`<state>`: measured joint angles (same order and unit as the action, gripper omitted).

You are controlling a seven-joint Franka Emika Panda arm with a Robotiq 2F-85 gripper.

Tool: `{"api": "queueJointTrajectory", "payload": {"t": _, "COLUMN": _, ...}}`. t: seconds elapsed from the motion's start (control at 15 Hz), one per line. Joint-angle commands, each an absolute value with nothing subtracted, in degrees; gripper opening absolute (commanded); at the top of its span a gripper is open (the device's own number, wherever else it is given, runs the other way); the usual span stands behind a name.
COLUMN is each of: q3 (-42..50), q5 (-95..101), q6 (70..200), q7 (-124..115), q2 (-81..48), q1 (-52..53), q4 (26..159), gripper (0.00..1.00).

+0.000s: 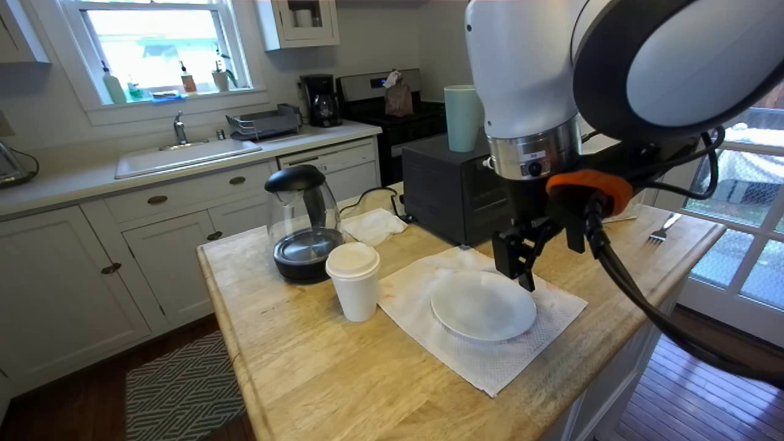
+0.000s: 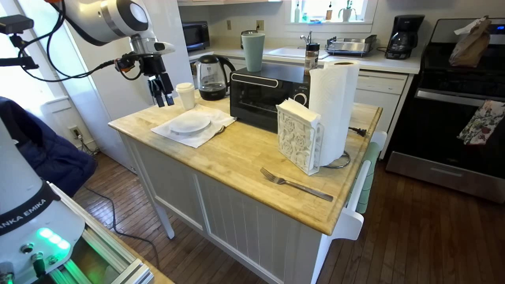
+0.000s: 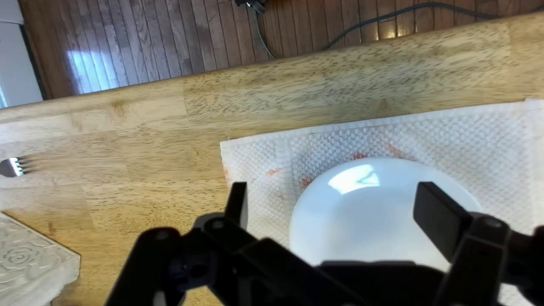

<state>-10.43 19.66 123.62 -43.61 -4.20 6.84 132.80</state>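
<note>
My gripper [image 3: 333, 204] is open and empty, its two black fingers spread wide. It also shows in both exterior views [image 1: 517, 272] [image 2: 165, 101], pointing down above the wooden table. A white round plate [image 1: 484, 306] is nearest to it, below the fingers and apart from them. The plate also shows in the wrist view [image 3: 361, 229], where the gripper's body hides its lower part. The plate lies on a white paper towel [image 1: 490, 367] with reddish marks [image 3: 272, 172]. A white lidded paper cup [image 1: 355, 288] stands upright beside the towel, also in an exterior view [image 2: 186, 96].
A glass kettle [image 1: 306, 245] stands behind the cup. A black toaster oven [image 2: 254, 94] bears a pale green cup [image 2: 253, 51] and a spice jar [image 2: 311, 57]. A napkin holder [image 2: 298, 138], paper towel roll [image 2: 333, 110] and fork [image 2: 296, 184] are on the table [image 2: 236, 157].
</note>
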Motion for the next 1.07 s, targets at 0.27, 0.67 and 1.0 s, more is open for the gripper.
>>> {"api": "queueJointTrajectory", "payload": {"t": 0.27, "q3": -9.50, "q5": 32.71, "q6": 119.89, "q7": -55.97, "q2": -14.45, "q1": 13.96, "q4": 124.73, "gripper": 1.00}}
{"api": "queueJointTrajectory", "payload": {"t": 0.67, "q3": -8.35, "q5": 38.09, "q6": 112.91, "q7": -59.06, "q2": -22.83, "q1": 19.19, "q4": 116.02, "gripper": 1.00}}
{"api": "queueJointTrajectory", "payload": {"t": 1.0, "q3": -7.45, "q5": 39.08, "q6": 110.14, "q7": -59.13, "q2": -28.79, "q1": 21.88, "q4": 110.06, "gripper": 1.00}}
